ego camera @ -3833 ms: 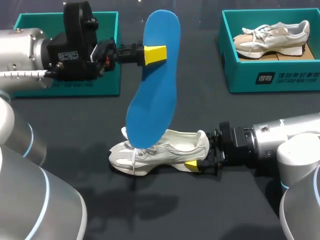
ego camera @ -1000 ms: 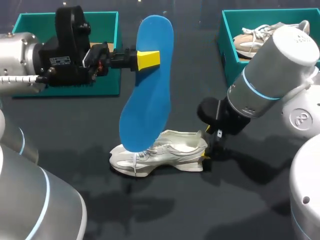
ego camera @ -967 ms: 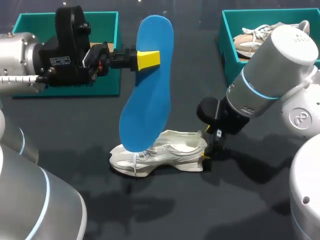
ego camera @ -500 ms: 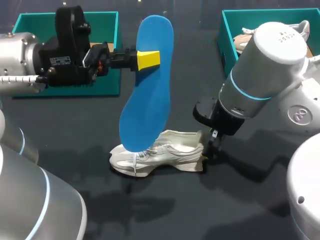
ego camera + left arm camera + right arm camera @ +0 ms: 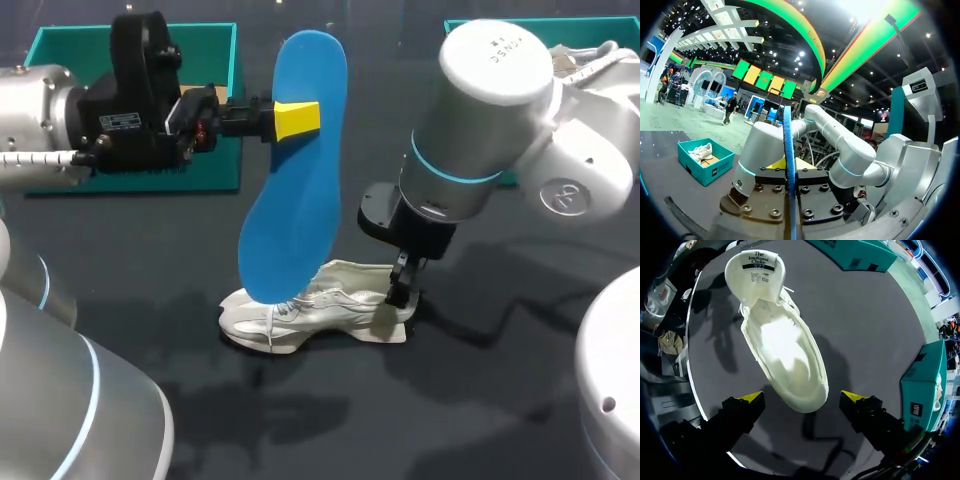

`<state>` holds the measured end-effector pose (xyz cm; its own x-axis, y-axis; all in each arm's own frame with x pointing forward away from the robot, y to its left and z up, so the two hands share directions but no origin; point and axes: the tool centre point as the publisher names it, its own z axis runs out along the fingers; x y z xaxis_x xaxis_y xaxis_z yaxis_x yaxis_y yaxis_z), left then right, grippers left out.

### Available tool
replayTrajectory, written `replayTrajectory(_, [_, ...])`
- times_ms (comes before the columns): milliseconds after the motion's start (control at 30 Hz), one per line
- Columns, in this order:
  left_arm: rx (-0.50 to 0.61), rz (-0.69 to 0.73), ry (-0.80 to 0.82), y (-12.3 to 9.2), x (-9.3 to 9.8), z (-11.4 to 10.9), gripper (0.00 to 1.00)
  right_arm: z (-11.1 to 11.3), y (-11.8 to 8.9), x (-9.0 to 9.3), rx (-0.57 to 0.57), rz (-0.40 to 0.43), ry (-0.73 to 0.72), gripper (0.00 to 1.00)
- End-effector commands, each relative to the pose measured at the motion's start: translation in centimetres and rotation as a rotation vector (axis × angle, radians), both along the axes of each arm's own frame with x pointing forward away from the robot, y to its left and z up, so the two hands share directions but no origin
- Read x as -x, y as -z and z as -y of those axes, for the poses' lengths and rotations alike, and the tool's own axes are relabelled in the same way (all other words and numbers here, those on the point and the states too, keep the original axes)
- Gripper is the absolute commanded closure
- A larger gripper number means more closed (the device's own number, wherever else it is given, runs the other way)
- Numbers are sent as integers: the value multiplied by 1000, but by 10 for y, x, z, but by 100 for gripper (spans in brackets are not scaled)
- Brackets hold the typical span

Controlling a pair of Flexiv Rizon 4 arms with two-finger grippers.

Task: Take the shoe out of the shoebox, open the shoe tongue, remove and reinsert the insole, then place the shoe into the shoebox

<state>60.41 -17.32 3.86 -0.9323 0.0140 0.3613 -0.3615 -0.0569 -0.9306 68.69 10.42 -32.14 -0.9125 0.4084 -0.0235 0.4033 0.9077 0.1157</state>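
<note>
1. Bench (image 5: 480,400): dark and matte, with arm shadows in the lower middle of the head view.
2. Left shoebox (image 5: 45,40): teal, upper left of the head view, partly behind the left arm (image 5: 50,100).
3. Right shoebox (image 5: 710,167): teal, upper right of the head view and mostly hidden there by the right arm (image 5: 480,110). The left wrist view shows a second shoe (image 5: 702,151) lying inside it.
4. Shoe (image 5: 320,312): white, on its sole on the bench at lower centre of the head view, outside both boxes, toe toward the left of the frame.
5. Tongue (image 5: 755,267): pulled up and forward. The shoe's mouth is open and its inside shows white.
6. Insole (image 5: 295,170): blue, held in the air nearly upright. Its lower end hangs in front of the shoe's forefoot.
7. Left arm: enters from the left, wrist about level. The left jaws are closed on the insole's upper part, which sits edge-on between them in the left wrist view.
8. Right arm: enters from the right, its elbow high at upper centre-right and its wrist turned down over the shoe's heel.
9. Right jaws: spread wide, one yellow fingertip (image 5: 752,397) on each side of the heel. A gap shows on both sides, so they grip nothing.
</note>
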Motion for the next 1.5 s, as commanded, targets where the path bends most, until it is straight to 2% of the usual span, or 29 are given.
replayTrajectory(33, [1,1,1,0,0,0,100,-6,-4,3,76,-16,16,0])
replayTrajectory(400, [1,1,1,0,0,0,100,-10,-11,1,68,-22,13,0])
replayTrajectory(633, [1,1,1,0,0,0,100,-15,-26,0,44,9,19,0])
replayTrajectory(867, [1,1,1,0,0,0,100,-34,-34,-17,77,18,-1,0])
replayTrajectory(1167, [1,1,1,0,0,0,100,-60,-16,-39,63,37,-100,0])
replayTrajectory(1500, [1,1,1,0,0,0,100,-71,12,-50,51,17,-143,0])
